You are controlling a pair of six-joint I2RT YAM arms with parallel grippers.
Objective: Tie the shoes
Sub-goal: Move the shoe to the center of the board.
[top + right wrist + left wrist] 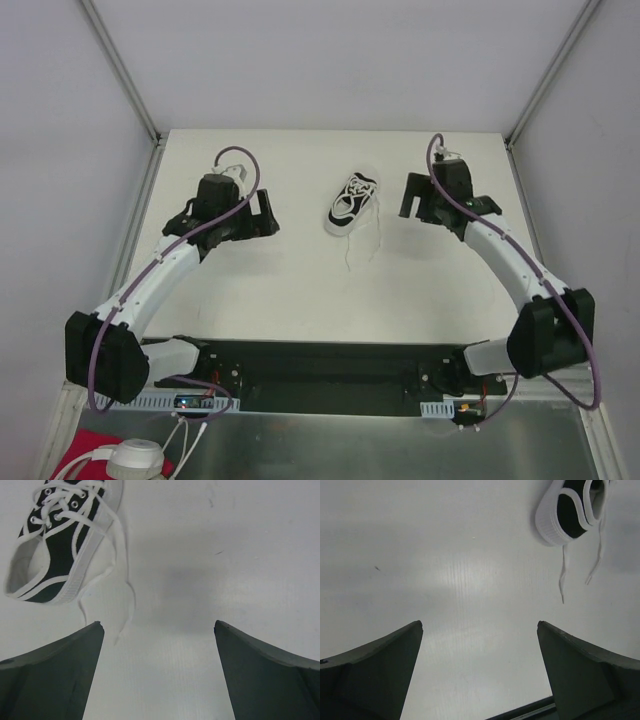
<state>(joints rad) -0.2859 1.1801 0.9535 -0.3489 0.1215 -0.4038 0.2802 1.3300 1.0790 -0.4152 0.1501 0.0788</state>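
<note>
A single small black shoe [352, 203] with a white sole lies at the back middle of the table, its toe pointing away from the arms. Its thin white laces [365, 245] are untied and trail loose toward the near side. My left gripper [262, 213] hovers to the left of the shoe, open and empty. My right gripper [412, 195] hovers to the shoe's right, also open and empty. The left wrist view shows the shoe's heel [567, 517] and two lace ends [563, 577] beyond my left gripper [479, 623]. In the right wrist view the shoe [60, 545] and a curled lace [127, 592] lie ahead and left of my right gripper [157, 623].
The white table [290, 290] is boxed in by pale walls on the left, back and right. A black rail [320, 365] with both arm bases runs along the near edge. A red cloth [90, 450] and a white object [135, 460] sit below the table's front left.
</note>
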